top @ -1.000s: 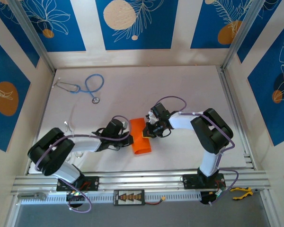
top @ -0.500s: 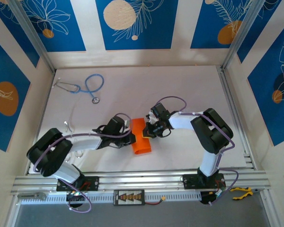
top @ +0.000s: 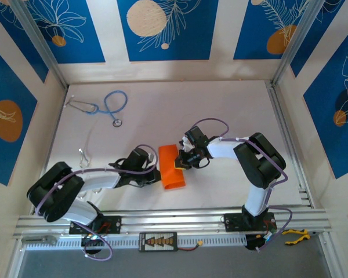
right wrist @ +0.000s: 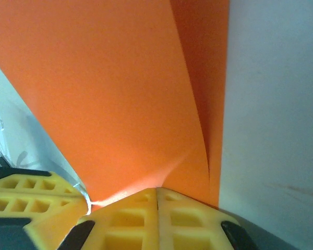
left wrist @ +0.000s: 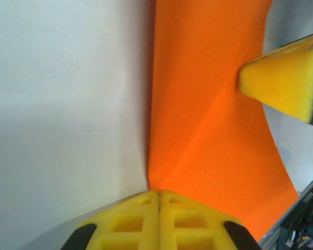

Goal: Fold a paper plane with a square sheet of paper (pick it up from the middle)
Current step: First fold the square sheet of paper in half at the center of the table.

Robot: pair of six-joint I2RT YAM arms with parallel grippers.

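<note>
Step, as I judge it: early fold. Sheet looks doubled over, no dart shape yet.
square sheet of paper [top: 171, 168] lies at middle of table [top: 220, 110], between my two grippers.
left gripper [left wrist: 159, 221]: jaws clenched, tips at sheet's edge.
right gripper [right wrist: 157, 205]: jaws clenched where paper puckers.
Pinching or only pressing: cannot tell.
Next move calls for pressing crease flat with edges aligned, gently, since paper is thin.

Paper sheet [left wrist: 208, 130] thin, matt, smooth; table [left wrist: 68, 104] matt white; L hand [left wrist: 159, 200] yellow matt plastic.

Bright, even light; wrist close-ups slightly soft.
</note>
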